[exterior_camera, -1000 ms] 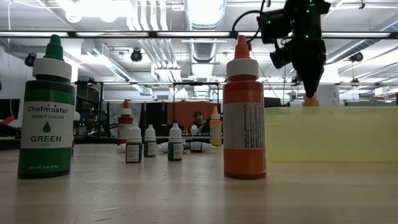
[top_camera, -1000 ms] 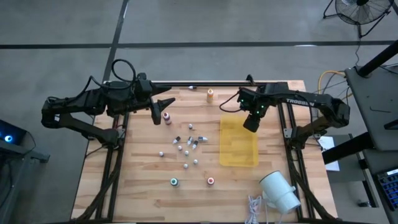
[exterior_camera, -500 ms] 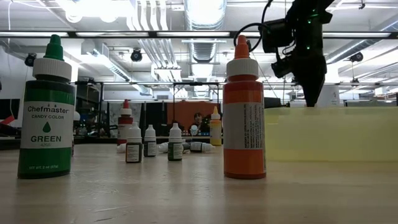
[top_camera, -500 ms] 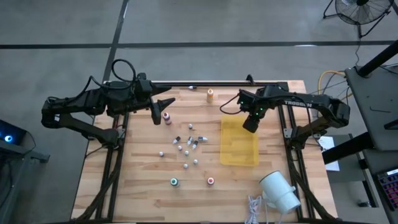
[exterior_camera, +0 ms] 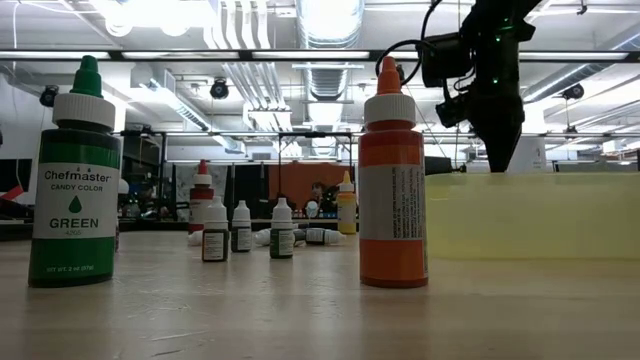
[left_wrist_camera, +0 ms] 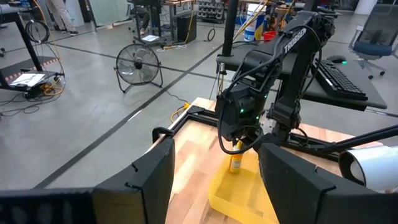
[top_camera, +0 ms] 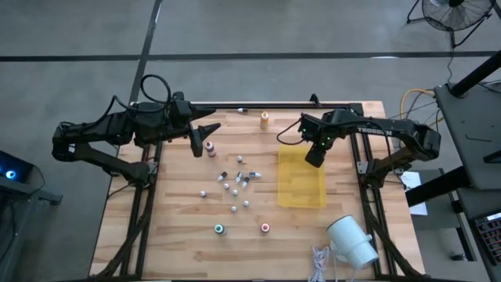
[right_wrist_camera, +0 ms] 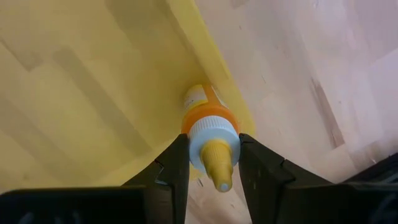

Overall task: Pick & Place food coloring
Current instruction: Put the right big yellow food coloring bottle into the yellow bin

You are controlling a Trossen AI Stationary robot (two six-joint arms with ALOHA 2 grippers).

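**Right end effector clamped on yellow-tipped bottle in the tray**

Right end effector [right_wrist_camera: 213, 163] is closed on a small food coloring bottle [right_wrist_camera: 208, 127], fingers [right_wrist_camera: 175, 163] pinching its white cap from both sides, yellow tip between them. Bottle stands in the far corner of the yellow tray [top_camera: 300, 178], close to its rim.

Left end effector [top_camera: 205, 137] sits over the bench [top_camera: 235, 235] far-left area, fingers half open, holding nothing, just beside a pink-capped bottle [top_camera: 210, 146].

Rest of the food coloring on the bench: green bottle [exterior_camera: 75, 175], orange bottle [exterior_camera: 392, 180], one yellow-orange bottle [top_camera: 264, 119] at the far edge, cluster of tiny vials [top_camera: 235, 184] mid-bench. White cylinder [top_camera: 351, 240] near the right corner.
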